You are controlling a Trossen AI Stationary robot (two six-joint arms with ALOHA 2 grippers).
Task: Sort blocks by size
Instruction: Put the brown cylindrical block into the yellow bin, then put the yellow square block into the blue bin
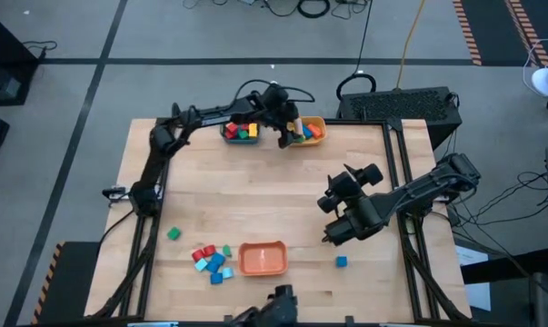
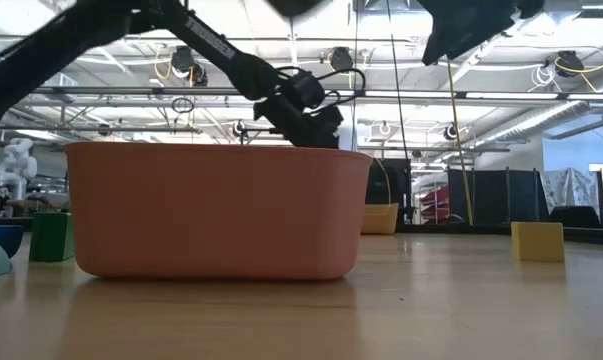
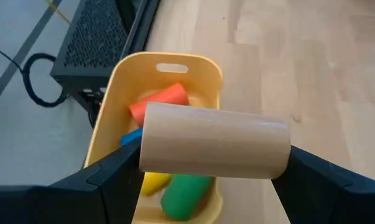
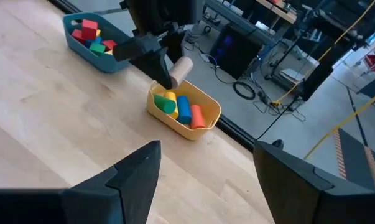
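Sorting well under way but not finished. Left gripper (image 4: 165, 70) over the yellow bowl (image 1: 315, 122) at the table's far edge, clamped on a plain wooden cylinder (image 3: 213, 143) held crosswise above the bowl and not yet let go. Yellow bowl already holding long pieces: an orange piece (image 3: 159, 102), a green piece (image 3: 184, 193), a blue and a yellow one. Teal bowl (image 4: 74, 38) just beside it, loaded with red, green and yellow cubes (image 1: 241, 132). Orange bowl (image 1: 262, 258) at the near edge, apparently with nothing in it as seen from above.

Right gripper (image 1: 332, 202) raised over the right half of the table, well apart from the bowls, fingers spread and carrying nothing.

Left to sort, judged from the overhead view: a loose cluster of red and light blue blocks (image 1: 213, 261) just beside the orange bowl, a lone green block (image 1: 173, 233) nearer the left side, and a lone blue block (image 1: 341, 262) to the right of the orange bowl. Probably the smallest class, likely meant for the orange bowl.
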